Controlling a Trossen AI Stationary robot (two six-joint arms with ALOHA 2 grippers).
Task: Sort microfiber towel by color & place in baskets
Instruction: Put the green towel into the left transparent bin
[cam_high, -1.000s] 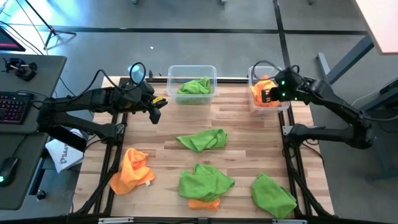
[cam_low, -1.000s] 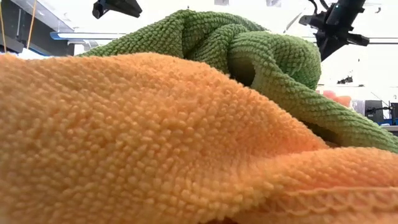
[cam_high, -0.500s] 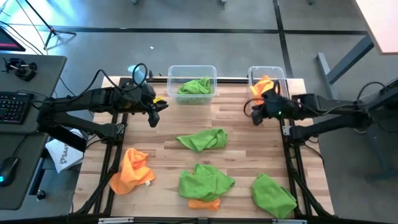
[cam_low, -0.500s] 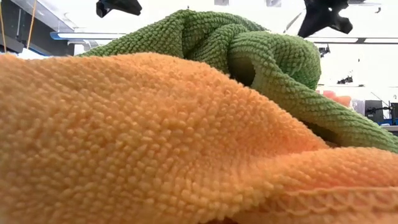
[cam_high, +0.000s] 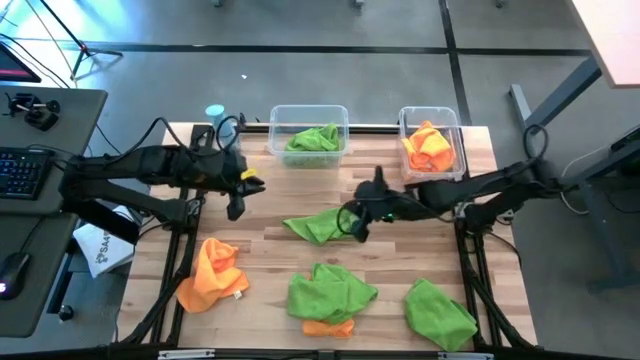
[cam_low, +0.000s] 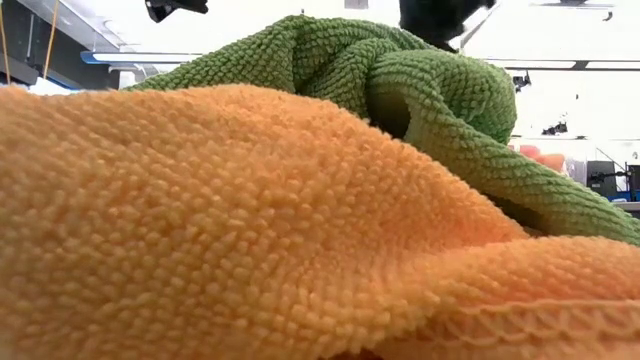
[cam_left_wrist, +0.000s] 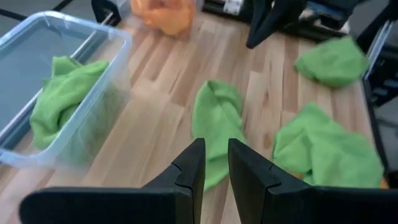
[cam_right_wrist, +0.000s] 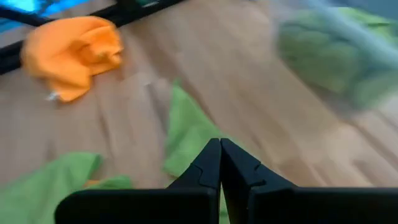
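Green towels lie loose on the table (cam_high: 270, 205): one at its middle (cam_high: 322, 224), two near the front edge, and one inside the wider basket (cam_high: 309, 132); the narrower basket (cam_high: 431, 142) holds an orange towel (cam_high: 429, 147). The right gripper (cam_high: 353, 222), fingers pressed together and empty, hangs over the middle green towel. The left gripper (cam_high: 236, 205) hovers with a narrow gap, empty, above bare wood near the wider basket.

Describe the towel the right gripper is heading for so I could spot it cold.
On the wooden table, look just in front of the wider basket. The green towel lies there alone mid-table, beside the shut right gripper; other loose green towels sit nearer the front edge.
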